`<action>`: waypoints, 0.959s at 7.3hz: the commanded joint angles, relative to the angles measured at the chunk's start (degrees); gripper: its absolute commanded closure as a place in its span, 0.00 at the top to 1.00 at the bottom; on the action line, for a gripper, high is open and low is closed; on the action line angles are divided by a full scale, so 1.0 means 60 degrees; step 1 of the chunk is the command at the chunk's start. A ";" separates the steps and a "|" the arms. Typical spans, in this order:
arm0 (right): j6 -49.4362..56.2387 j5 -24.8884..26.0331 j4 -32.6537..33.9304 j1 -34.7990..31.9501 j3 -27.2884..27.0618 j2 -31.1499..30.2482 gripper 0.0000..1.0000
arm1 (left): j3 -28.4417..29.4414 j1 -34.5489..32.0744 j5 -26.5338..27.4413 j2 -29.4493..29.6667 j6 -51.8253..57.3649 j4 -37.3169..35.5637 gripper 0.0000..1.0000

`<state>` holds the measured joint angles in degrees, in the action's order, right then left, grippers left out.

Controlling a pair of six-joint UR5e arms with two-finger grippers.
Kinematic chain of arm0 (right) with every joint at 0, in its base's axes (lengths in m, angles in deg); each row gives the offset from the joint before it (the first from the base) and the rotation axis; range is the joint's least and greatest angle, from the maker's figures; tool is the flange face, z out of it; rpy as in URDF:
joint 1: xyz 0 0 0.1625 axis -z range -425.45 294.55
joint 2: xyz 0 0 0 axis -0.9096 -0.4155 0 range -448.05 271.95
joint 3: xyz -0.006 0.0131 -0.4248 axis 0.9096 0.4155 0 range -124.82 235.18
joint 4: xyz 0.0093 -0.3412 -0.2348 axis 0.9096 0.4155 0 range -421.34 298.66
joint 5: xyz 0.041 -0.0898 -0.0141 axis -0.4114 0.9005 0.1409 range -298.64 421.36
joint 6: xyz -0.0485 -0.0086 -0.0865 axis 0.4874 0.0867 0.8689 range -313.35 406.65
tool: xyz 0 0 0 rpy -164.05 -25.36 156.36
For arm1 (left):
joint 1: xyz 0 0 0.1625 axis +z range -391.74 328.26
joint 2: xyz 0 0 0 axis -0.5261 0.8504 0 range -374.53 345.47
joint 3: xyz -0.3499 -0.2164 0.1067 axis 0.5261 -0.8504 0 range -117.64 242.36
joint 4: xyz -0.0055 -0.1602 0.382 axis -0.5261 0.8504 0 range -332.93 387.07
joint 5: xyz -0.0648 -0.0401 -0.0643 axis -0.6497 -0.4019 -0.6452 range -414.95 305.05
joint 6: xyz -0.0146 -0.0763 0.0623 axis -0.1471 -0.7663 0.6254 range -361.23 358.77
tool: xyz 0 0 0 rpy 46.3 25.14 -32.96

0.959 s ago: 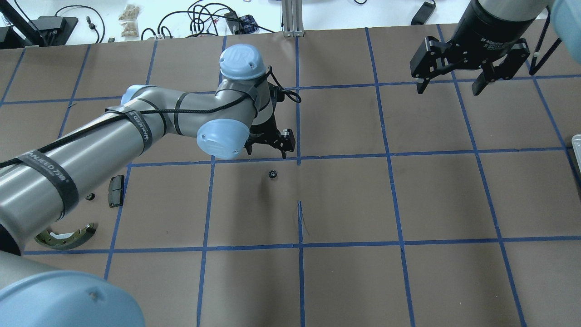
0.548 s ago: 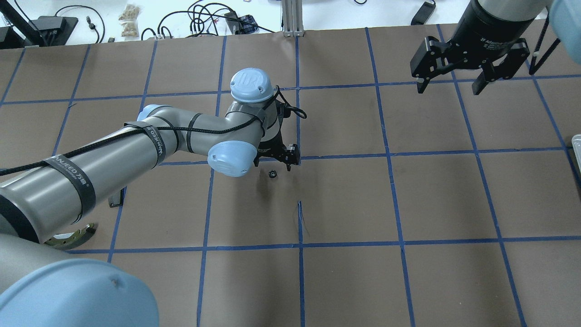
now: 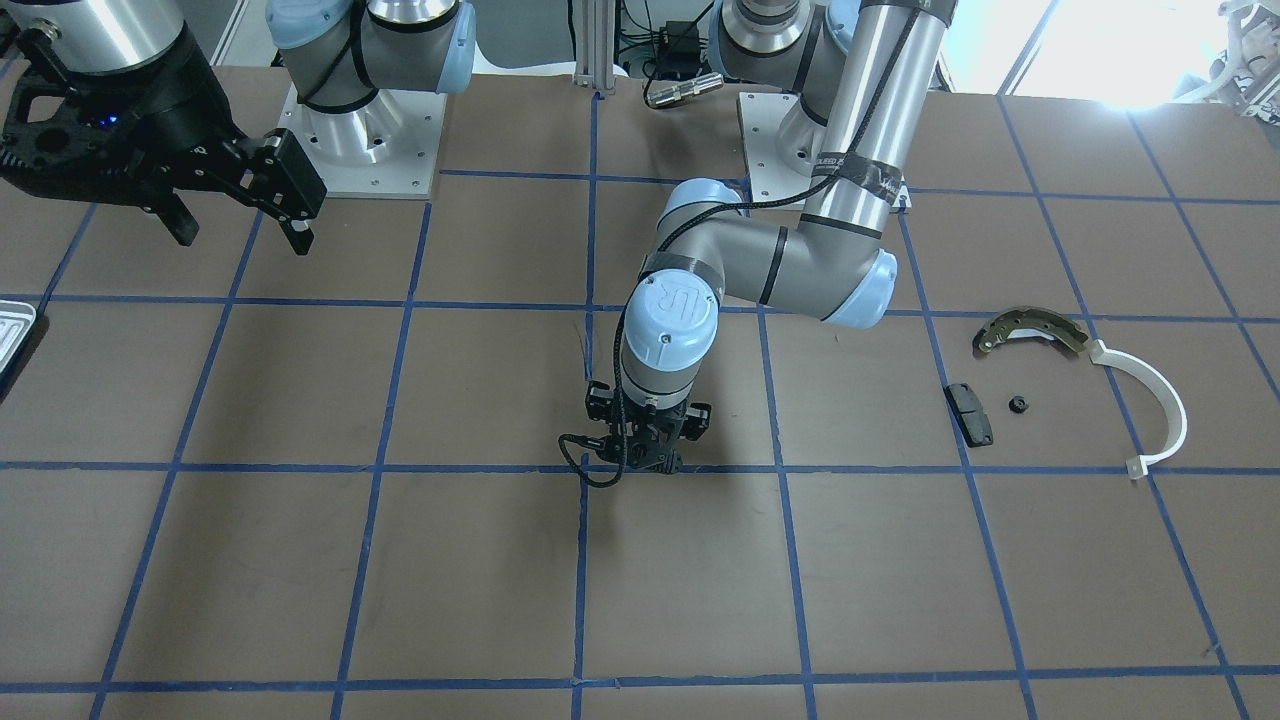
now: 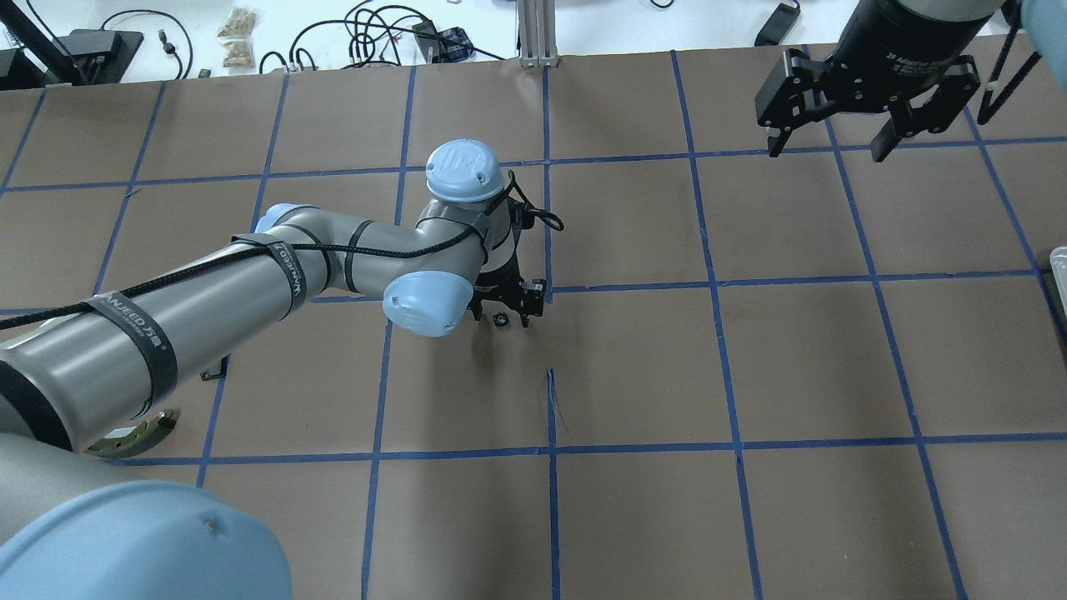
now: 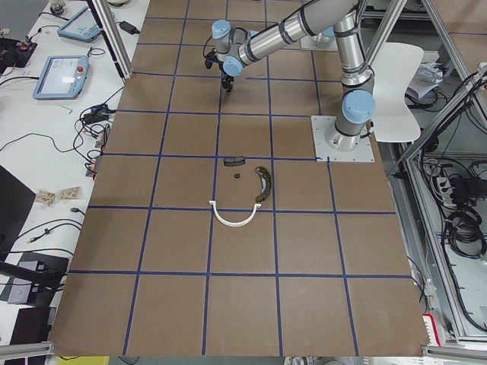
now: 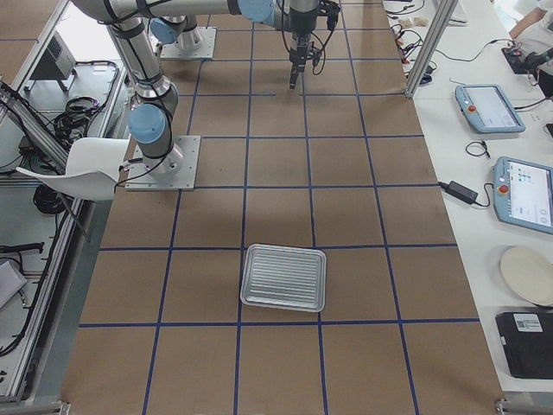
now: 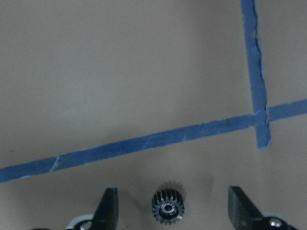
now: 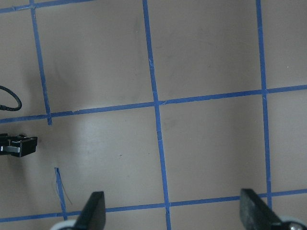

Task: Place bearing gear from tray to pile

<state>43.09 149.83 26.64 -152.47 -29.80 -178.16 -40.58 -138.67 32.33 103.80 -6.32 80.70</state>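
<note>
The left hand [image 7: 172,213] hangs low over the worktop [image 4: 800,367], fingers apart. The small toothed bearing gear [image 7: 168,207] lies flat between them, at 6 o'clock in the wrist view. It is out of the tray [image 6: 283,277] and well apart from the pile [image 3: 1030,328]. The likely trouble is that one finger meets the teeth first, so the gear skids, turns or squirts free. The tips could also scrape the tabletop. The right hand [image 4: 827,150] is spread too, idle at 1 o'clock overhead.

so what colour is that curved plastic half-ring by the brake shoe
White; the curved plastic half-ring shows best in the exterior front-facing view.
</note>
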 commanded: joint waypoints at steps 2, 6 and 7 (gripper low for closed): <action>-0.0447 -0.0010 -0.0352 -0.0275 0.0234 0.0238 1.00 | -0.0041 -0.0006 0.0086 -0.0108 0.0012 0.0012 0.02; -0.1017 0.0106 -0.0278 -0.0715 -0.0031 0.0253 1.00 | 0.0440 0.0518 0.0203 -0.0516 0.0143 0.0929 0.00; -0.0975 -0.0009 -0.0278 -0.0715 -0.0060 0.0282 1.00 | 0.0994 0.1493 0.0175 -0.0750 0.0449 0.1935 0.00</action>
<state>37.49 150.14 25.01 -156.56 -30.01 -176.65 -37.79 -134.97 33.29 100.87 -5.24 86.46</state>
